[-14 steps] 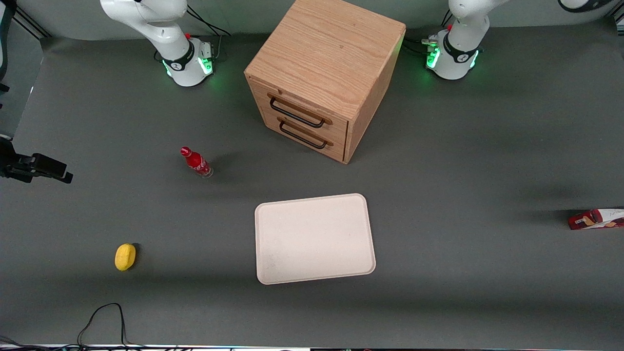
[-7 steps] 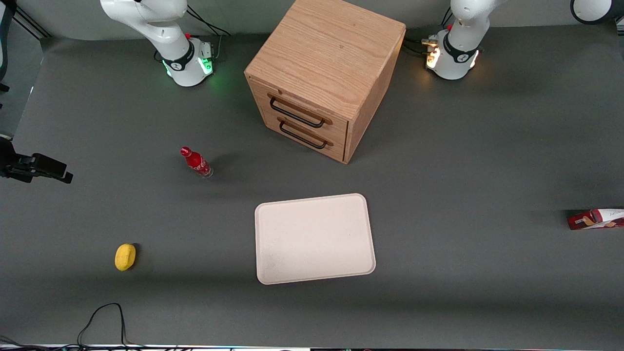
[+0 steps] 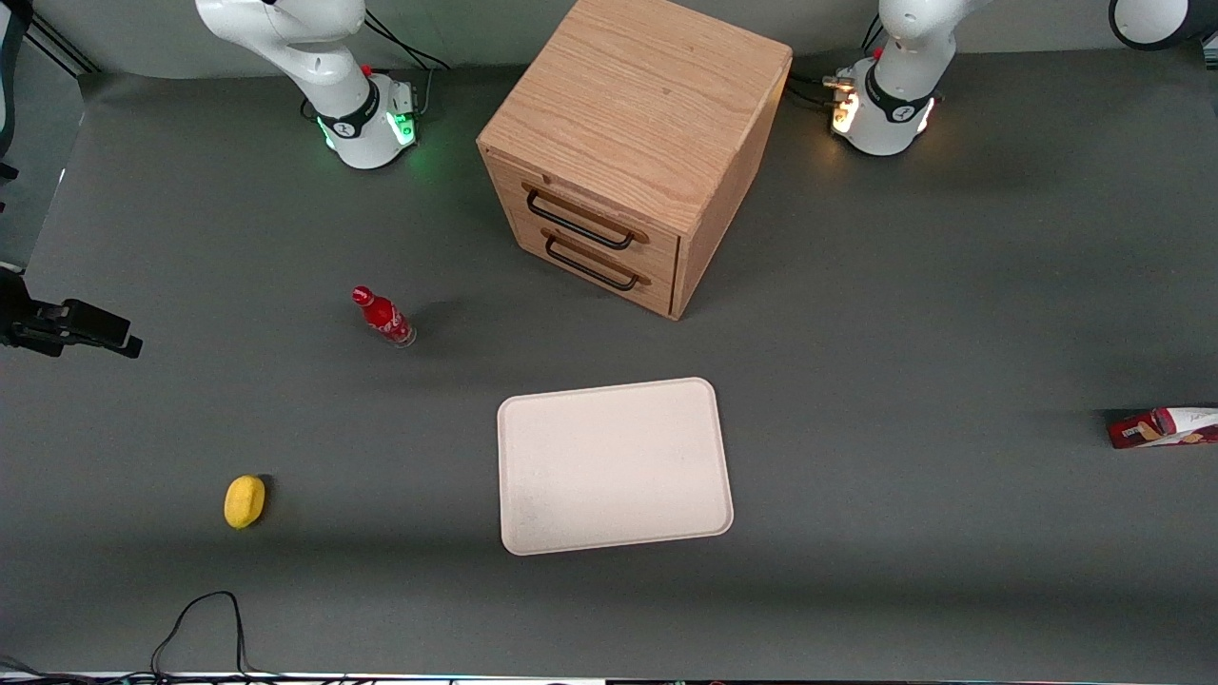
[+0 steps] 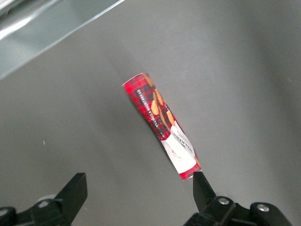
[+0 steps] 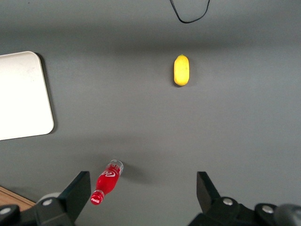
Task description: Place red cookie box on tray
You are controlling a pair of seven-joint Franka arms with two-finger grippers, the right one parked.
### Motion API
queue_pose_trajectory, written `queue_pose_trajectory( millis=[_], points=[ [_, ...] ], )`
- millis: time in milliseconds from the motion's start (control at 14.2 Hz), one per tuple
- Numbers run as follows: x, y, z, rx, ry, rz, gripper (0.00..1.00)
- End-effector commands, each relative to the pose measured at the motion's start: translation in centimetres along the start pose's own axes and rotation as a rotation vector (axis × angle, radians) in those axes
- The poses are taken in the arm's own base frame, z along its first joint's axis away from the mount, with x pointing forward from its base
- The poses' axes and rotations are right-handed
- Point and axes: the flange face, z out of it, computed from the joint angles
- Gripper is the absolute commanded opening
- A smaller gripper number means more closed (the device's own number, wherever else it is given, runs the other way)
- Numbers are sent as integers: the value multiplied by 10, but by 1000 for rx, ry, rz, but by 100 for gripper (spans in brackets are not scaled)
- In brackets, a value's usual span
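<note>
Dark red with a white end, the red cookie box (image 3: 1163,427) lies flat on the grey table (image 3: 904,314) at the right edge of the front view, toward the working arm's end and partly cut off by the frame. The left wrist view shows its whole length (image 4: 162,125), lying at a slant on the mat with tan cookie pictures along its side. The left arm's gripper (image 4: 139,188) hangs above the box with its two black fingers (image 4: 74,190) spread wide apart and nothing between them; one fingertip appears just beside the white end of the carton.

Pale cream, the tray (image 3: 614,465) sits bare at the centre of the front view, well apart from the box. A wooden cabinet (image 3: 633,143) with two drawers stands at upper centre, farther from the camera than the tray. A small red bottle (image 3: 383,316) stands upright left of centre, and a yellow lemon-like object (image 3: 245,501) rests at lower left, nearer the camera than the bottle.
</note>
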Motion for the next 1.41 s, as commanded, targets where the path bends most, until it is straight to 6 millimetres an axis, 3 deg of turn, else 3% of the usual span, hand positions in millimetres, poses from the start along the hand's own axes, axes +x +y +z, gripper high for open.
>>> queue_pose_trajectory(
  millis=[0,212,565,918,1341],
  points=[
    [3,-4,16,3,-2,-231,100],
    [5,4,53,-25,42,-406,100],
    [1,10,111,-54,54,-414,100],
    [-9,37,168,-52,63,-369,100],
    [-8,35,188,-42,57,-358,100]
  ],
)
